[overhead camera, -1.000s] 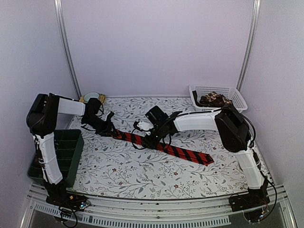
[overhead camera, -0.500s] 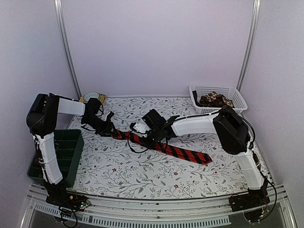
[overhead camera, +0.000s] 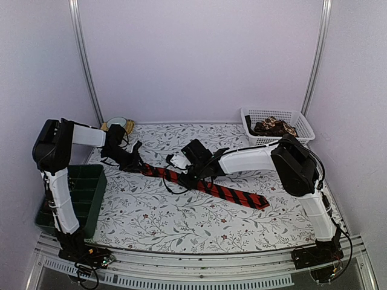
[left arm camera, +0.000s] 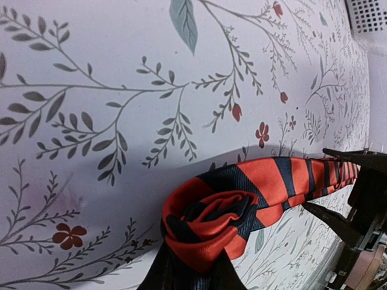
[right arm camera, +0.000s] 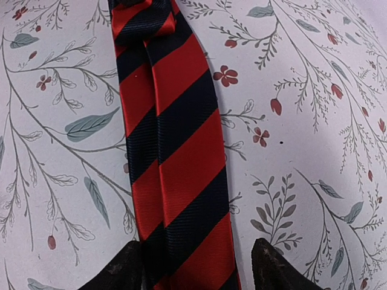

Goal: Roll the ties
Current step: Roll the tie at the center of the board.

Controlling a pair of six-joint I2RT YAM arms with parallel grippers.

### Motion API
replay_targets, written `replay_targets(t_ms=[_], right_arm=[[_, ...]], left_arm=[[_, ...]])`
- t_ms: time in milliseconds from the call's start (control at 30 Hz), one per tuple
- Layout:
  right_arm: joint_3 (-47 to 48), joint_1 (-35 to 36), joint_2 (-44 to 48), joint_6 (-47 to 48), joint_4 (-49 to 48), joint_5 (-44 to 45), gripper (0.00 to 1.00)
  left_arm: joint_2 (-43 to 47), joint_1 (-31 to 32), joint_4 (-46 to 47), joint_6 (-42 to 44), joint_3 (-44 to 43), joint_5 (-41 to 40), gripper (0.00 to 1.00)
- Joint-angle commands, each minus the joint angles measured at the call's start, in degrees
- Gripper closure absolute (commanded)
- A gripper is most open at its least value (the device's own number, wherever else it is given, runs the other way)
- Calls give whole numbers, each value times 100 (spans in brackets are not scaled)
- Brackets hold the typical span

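The table has a white cloth with little leaves and flowers on it. A red and black striped tie lies flat across the middle (its left end is curled into a small roll). A white basket sits in the far right corner. A green tray sits at the left edge.

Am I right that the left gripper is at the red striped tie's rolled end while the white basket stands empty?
No: the top view shows brown ties in the white basket; the left gripper is at the red striped tie's rolled end.
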State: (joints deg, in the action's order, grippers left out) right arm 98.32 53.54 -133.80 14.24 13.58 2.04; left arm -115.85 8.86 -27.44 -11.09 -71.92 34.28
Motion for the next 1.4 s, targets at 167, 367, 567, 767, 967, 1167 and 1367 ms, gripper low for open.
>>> replay_targets(t_ms=[167, 367, 567, 767, 967, 1167, 1367], right_arm=[[-226, 6, 449, -97, 923, -364, 23], [-221, -173, 660, -481, 1014, -1450, 20], [-356, -474, 896, -1005, 893, -2558, 19], [-618, -733, 1115, -1554, 596, -3410, 17], [-798, -949, 1163, -2080, 261, -4049, 16], [-969, -1100, 1104, -2474, 38, -4430, 16], [-1311, -1284, 1169, -2971, -526, -5039, 17]], left_arm=[[-56, -48, -416, 182, -275, -425, 98], [153, 2, -673, 216, -427, -945, 99], [149, 248, -1097, 296, -761, -1828, 99], [143, 656, -1465, 267, -1130, -2813, 99], [61, 1250, -1809, 140, -1471, -4139, 98], [-154, 1772, -2218, 74, -1813, -5254, 98], [-418, 2209, -2528, 8, -2007, -6175, 98]])
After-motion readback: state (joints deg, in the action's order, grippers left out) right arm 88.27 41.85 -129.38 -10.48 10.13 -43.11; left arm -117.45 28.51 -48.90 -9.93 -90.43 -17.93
